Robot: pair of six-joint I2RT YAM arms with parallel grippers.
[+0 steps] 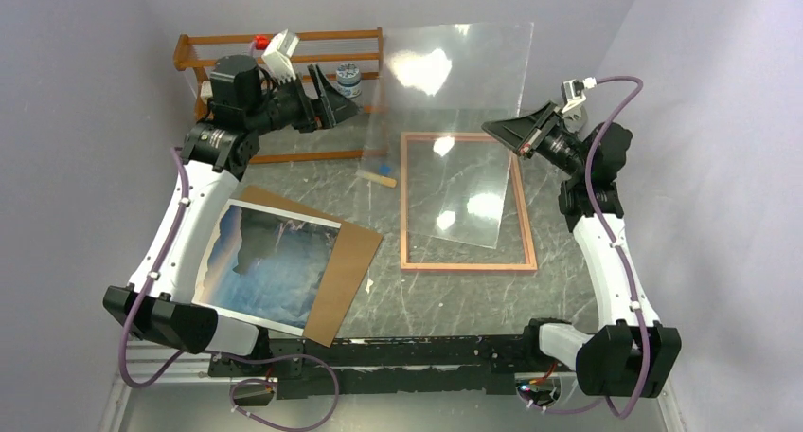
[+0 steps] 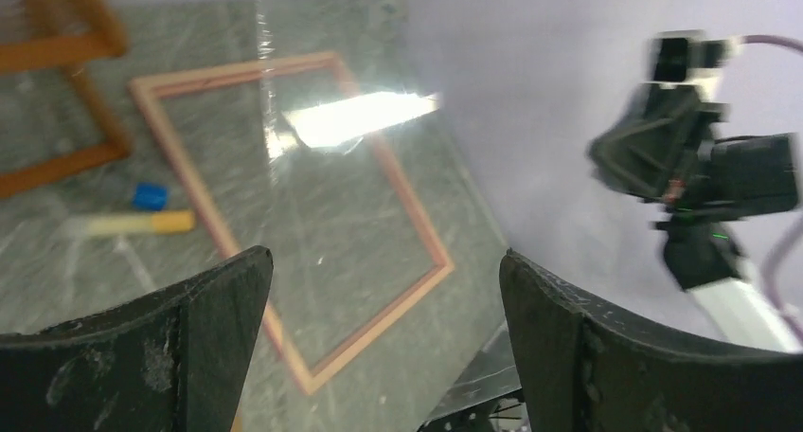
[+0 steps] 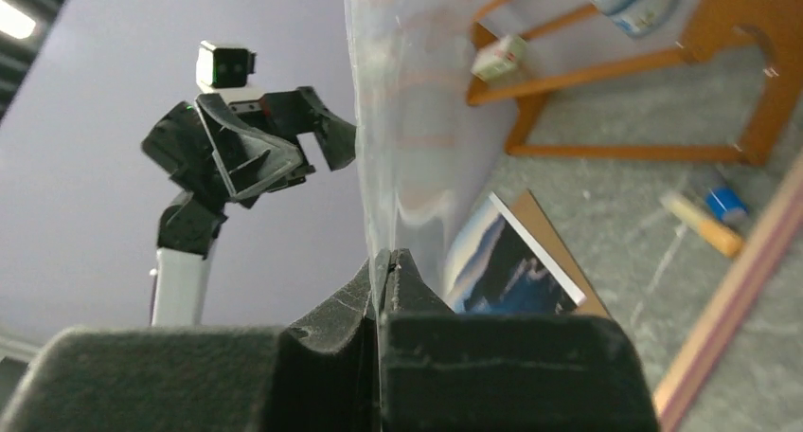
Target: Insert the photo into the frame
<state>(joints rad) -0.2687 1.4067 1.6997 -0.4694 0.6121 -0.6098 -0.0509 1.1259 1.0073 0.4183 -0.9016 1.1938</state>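
Note:
The photo (image 1: pixel 265 261), sea and mountains face up, lies on a brown hardboard sheet (image 1: pixel 352 261) at the near left. It also shows in the right wrist view (image 3: pixel 502 266). The pink-bordered frame (image 1: pixel 464 265) lies flat right of centre, and is also in the left wrist view (image 2: pixel 185 171). My right gripper (image 1: pixel 490 129) is shut on the right edge of a clear sheet (image 1: pixel 445 91) and holds it roughly flat over the frame's far end. The pinch shows in the right wrist view (image 3: pixel 383 261). My left gripper (image 1: pixel 343 99) is open and empty beside the sheet's left edge (image 2: pixel 383 257).
An orange wooden rack (image 1: pixel 284 53) stands at the back left with a small jar (image 1: pixel 348 80) by it. A yellow stick with a blue cap (image 1: pixel 379 177) lies between the rack and the frame. Purple walls close in on the left, back and right.

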